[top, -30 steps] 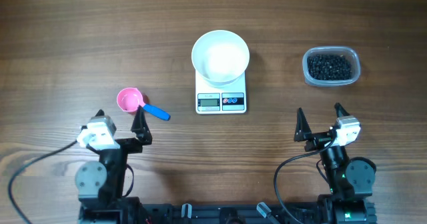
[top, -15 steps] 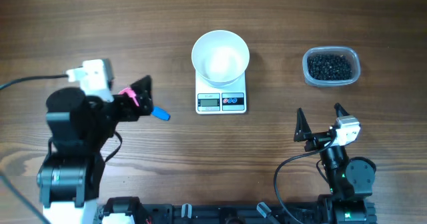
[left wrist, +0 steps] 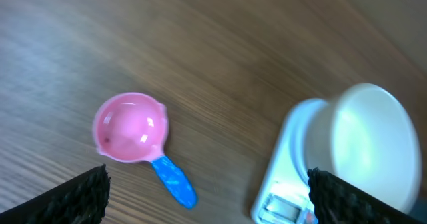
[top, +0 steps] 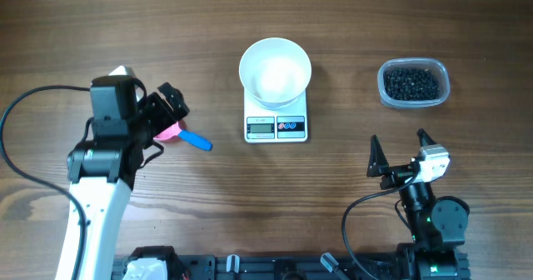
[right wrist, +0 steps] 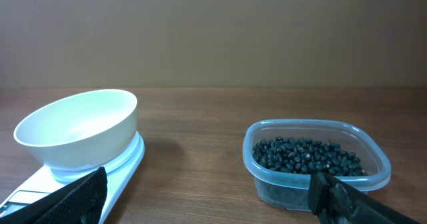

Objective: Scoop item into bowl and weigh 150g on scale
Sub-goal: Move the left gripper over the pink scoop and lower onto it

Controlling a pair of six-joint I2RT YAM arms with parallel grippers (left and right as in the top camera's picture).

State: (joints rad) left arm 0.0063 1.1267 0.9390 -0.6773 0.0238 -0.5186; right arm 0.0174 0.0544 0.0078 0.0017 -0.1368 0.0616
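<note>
The beads (top: 411,83) are small, round and black, a loose dark heap in a clear plastic tub (top: 385,97) at the far right of the table (top: 100,30), well apart from everything else. The white bowl (top: 275,70) sits empty on the back of the white scale (top: 276,127) in the middle, leaving the grey display and two buttons uncovered; the reading is too small to make out. From overhead the left gripper (left wrist: 207,197) covers most of the scoop (left wrist: 131,127), so only a bit of pink and the blue handle show; its own camera shows the whole scoop lying on the wood, pink cup up, beside the scale. The right gripper's (top: 398,138) camera gives the side view, with the beads lying below the tub's rim and the bowl standing proud of the scale. Both pairs of fingers are spread wide with nothing between them, the left above the scoop, the right in front of the tub. The table is dark brown wood with a strong grain, and a plain tan wall (right wrist: 213,31) stands behind it.
</note>
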